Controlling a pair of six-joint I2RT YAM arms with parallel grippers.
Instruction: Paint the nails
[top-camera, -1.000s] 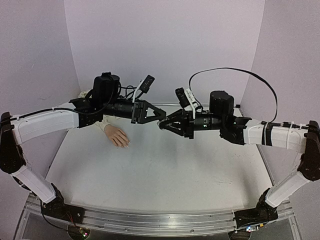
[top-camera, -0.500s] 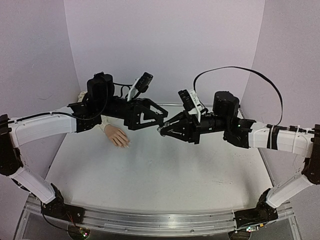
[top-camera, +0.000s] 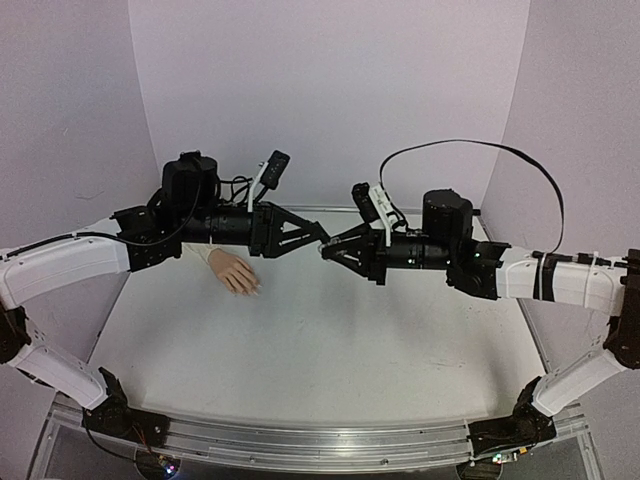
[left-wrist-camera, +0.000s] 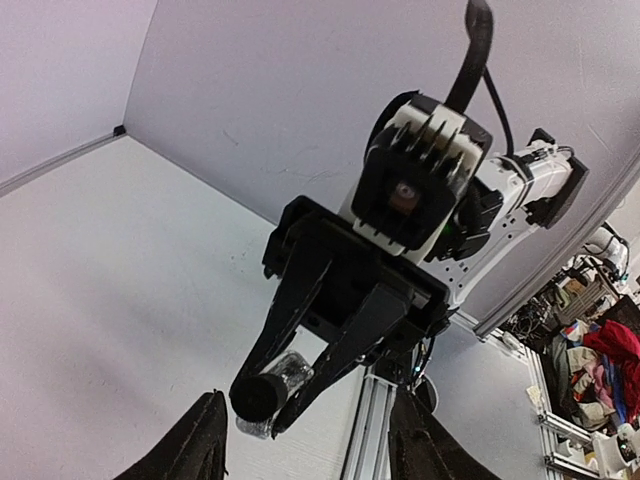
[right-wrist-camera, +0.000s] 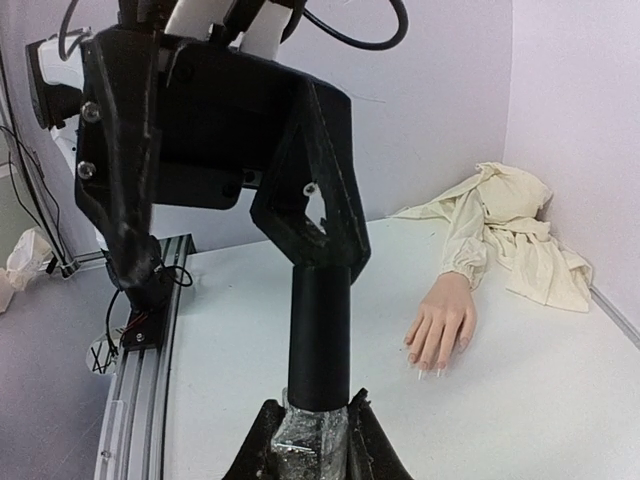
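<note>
From above, the left pincer (top-camera: 315, 238) and right pincer (top-camera: 329, 252) meet tip to tip in mid-air, probably to uncap the polish. The mannequin hand (top-camera: 235, 272) lies palm-down on the surface (top-camera: 330, 350), left of them.

Left wrist: its jaws stand apart beside the black cap (left-wrist-camera: 258, 395); contact is unclear.

Right wrist: this pincer clamps the polish bottle (right-wrist-camera: 313, 440), cap outward. The hand's long axis runs from sleeve (right-wrist-camera: 510, 240) to nails (right-wrist-camera: 425, 370), pointing near-right.

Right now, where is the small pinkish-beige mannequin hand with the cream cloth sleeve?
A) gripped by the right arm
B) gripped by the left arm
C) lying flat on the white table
C: the mannequin hand lies flat on the white table, nails facing up, with nothing touching it.
</note>
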